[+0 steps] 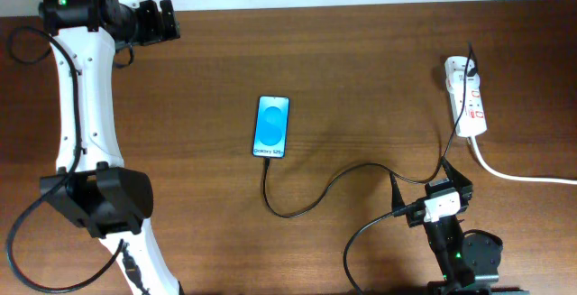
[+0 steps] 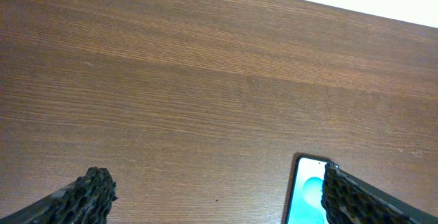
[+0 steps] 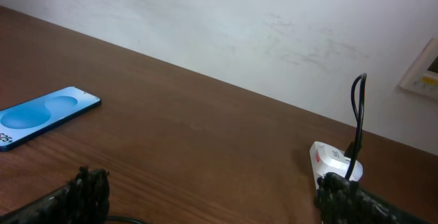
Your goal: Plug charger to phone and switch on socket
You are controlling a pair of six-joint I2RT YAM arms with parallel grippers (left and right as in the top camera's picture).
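Observation:
The phone lies flat mid-table with its blue screen lit. The thin black charger cable runs from the phone's bottom edge, loops across the table and rises to the white socket at the far right. My left gripper is open and empty at the far left, well away from the phone. My right gripper is open and empty near the front edge, below the socket. In the left wrist view the open fingers frame bare wood, with the phone by the right finger. The right wrist view shows the open fingers, the phone and the socket with the cable standing out of it.
The socket's thick white cord trails off the right edge. The table is brown wood with a white wall behind it. A wall panel shows at the right.

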